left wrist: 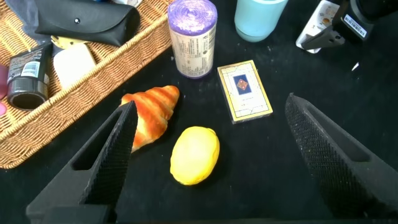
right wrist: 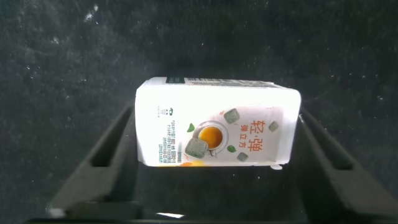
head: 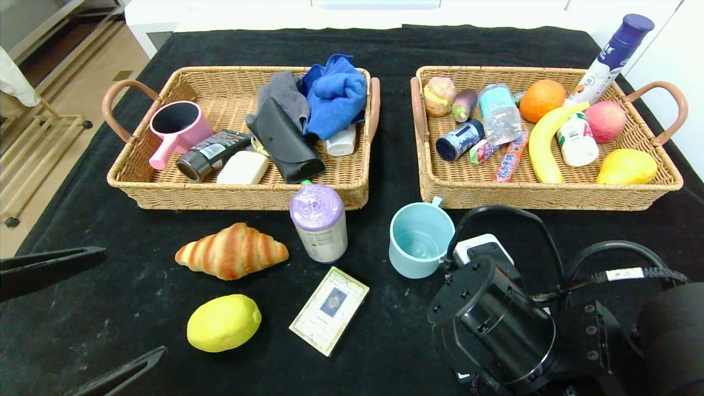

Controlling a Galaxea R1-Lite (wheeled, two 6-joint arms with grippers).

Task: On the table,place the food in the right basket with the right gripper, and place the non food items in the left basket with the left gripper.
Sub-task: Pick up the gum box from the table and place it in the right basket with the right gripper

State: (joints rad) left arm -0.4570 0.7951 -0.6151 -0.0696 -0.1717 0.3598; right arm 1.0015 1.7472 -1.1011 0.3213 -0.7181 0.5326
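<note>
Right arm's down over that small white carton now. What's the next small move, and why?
Probably finish closing the right gripper on the small white fruit-print carton: it lies between the two black fingers on the black-clothed table, apparently not yet lifted. Then raise it.

Background only: a white surface (head: 352, 14) ran along the far edge of the black cloth, flat and bright; looked like a white counter or cabinet top, can't tell which from the head view. On the robot's far left the floor (head: 82, 82) was light tan, wood-look. A pale frame of thin rails (head: 33, 159) stood on it, with small dark feet or casters at the lower ends. A bit of white fabric (head: 16, 77) hung at the left margin. At far right sat another plain white panel (head: 674, 82). Lighting was even, with no hard shadows.
</note>
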